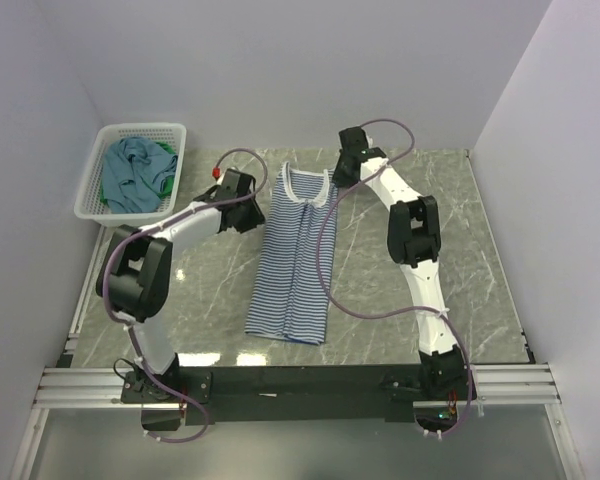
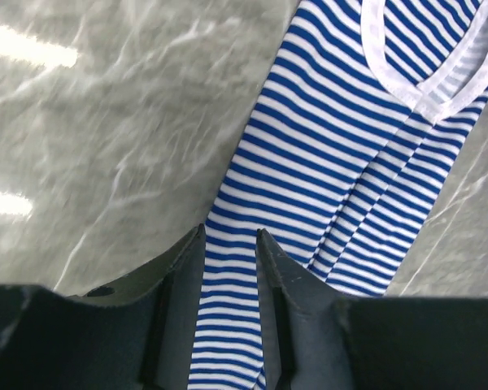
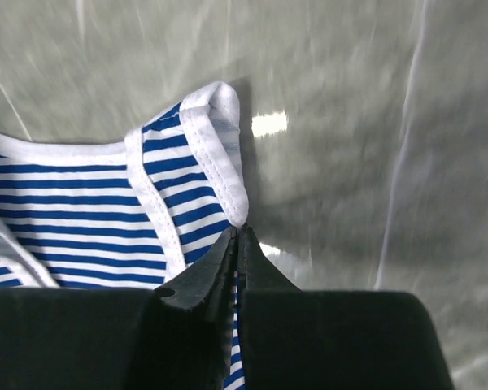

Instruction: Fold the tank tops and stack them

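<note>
The navy-and-white striped tank top (image 1: 290, 260) lies lengthwise on the table, folded narrow, with its white-trimmed neckline (image 1: 307, 190) at the far end. My left gripper (image 1: 248, 212) is low at the top's upper left edge. In the left wrist view the left gripper (image 2: 230, 236) stands open, with striped cloth (image 2: 342, 138) showing in the gap. My right gripper (image 1: 338, 178) is at the far right shoulder strap. In the right wrist view the right gripper (image 3: 238, 229) is shut on the white-trimmed strap edge (image 3: 220, 138). The teal-blue tank top (image 1: 130, 168) and the green tank top (image 1: 166, 166) lie bunched in the basket.
A white lattice basket (image 1: 145, 128) stands at the far left corner of the grey marble table (image 1: 400, 300). White walls close in the left, back and right sides. Cables loop from both arms over the table.
</note>
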Available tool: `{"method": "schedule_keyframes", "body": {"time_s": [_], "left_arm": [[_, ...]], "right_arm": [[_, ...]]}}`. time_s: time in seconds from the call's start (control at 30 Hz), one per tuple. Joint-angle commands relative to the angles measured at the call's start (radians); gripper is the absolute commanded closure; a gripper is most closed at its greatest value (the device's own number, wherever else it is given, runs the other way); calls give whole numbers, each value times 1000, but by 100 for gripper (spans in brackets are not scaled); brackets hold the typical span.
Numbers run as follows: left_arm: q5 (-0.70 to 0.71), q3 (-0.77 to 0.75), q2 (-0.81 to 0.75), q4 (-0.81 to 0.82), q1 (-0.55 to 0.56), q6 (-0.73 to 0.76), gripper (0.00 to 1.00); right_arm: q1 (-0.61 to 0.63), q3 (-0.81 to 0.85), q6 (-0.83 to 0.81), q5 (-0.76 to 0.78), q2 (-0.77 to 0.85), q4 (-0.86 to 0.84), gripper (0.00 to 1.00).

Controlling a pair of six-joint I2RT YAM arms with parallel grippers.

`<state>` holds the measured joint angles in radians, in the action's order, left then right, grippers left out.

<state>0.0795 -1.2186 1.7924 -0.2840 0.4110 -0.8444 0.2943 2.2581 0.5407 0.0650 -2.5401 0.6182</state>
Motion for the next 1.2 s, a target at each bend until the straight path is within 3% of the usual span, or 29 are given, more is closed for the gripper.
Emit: {"method": "schedule_keyframes", "body": {"time_s": [0.0,0.03,0.13,0.17,0.3,0.4,0.5,0.67,0.8,0.97,1.17], "left_arm": [[-70,-93,33,2,-9,27,63],[-72,-93,33,18,-9,22,62],[-99,-43,-2,45,-9,13,59],[-106,11,-42,71,-9,11,57],[-118,211,-206,141,0,-30,55],[-52,358,-355,115,41,-54,57],[21,494,-506,83,100,-105,60],[221,678,-767,-46,248,-223,62],[262,792,-895,-83,322,-329,55],[273,889,-946,-83,402,-381,52],[286,944,-976,-69,475,-420,51]], "right_arm": [[-46,132,-41,-57,-40,-20,94],[-55,139,-42,-62,-42,-58,92],[-83,126,-51,-112,-26,-124,63],[-92,126,-64,-114,-20,-129,48],[-101,87,-79,-93,91,-124,34],[-98,-72,-48,-33,263,-103,32],[-67,-521,-8,8,514,-164,32],[26,-1030,77,79,880,-274,33],[136,-1377,154,104,1182,-269,33],[366,-1580,287,142,1435,-238,34],[575,-1726,479,165,1546,-219,38]]}}
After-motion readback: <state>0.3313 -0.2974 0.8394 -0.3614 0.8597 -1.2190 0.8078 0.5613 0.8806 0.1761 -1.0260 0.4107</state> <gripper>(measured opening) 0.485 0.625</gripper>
